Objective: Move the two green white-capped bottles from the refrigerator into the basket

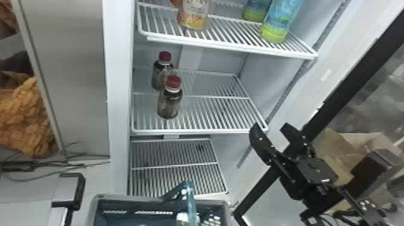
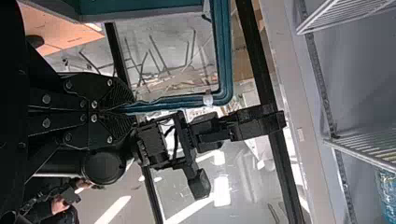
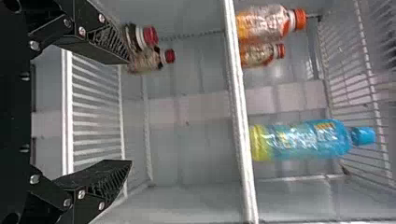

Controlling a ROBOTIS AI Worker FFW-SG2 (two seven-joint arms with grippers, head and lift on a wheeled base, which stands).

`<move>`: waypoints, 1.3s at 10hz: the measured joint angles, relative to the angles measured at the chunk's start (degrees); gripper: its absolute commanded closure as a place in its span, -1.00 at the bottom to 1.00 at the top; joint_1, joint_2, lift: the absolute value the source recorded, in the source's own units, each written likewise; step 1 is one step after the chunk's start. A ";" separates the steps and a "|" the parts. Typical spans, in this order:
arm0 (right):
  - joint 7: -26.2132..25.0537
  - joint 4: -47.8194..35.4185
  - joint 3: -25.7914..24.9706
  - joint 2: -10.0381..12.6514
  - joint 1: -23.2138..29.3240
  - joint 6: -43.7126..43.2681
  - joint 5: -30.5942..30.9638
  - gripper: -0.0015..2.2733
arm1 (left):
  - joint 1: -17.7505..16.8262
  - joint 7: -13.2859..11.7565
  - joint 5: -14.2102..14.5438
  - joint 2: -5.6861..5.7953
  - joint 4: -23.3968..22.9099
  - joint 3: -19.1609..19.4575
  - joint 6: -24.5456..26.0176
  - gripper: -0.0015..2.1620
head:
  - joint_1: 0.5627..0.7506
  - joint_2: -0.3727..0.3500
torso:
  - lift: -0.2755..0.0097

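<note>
Fridge (image 1: 119, 90) ahead, basket (image 1: 135, 197) at its foot. I've got the handle (image 2: 222, 56) pinched in my left gripper (image 2: 132, 110); right gripper (image 3: 130, 112) spread, empty, above and right of basket. White-capped bottle (image 1: 182, 217) inside, likely a target; second unclear.

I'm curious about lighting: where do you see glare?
Left wrist view: bright white patches on the shiny grey surface; right wrist view: small white glints on the blue-and-yellow plastic bottle; head view: none strong inside the white refrigerator.
</note>
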 measured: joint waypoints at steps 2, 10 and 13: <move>-2.68 2.12 1.06 0.00 0.81 -5.07 0.61 -0.71 | -0.01 0.01 -0.10 0.07 0.00 -0.10 0.00 0.05 | 0.41 -0.94 | -0.92; -5.90 2.71 3.62 0.00 2.44 -9.62 -0.30 -0.70 | -0.01 0.09 -0.11 0.07 0.00 -0.21 0.28 0.05 | 0.41 -0.94 | -0.92; -6.05 2.52 3.68 0.00 2.55 -9.62 -0.25 -0.71 | 0.13 0.09 -0.01 0.07 0.00 -0.20 0.28 0.05 | 0.41 -0.94 | -0.92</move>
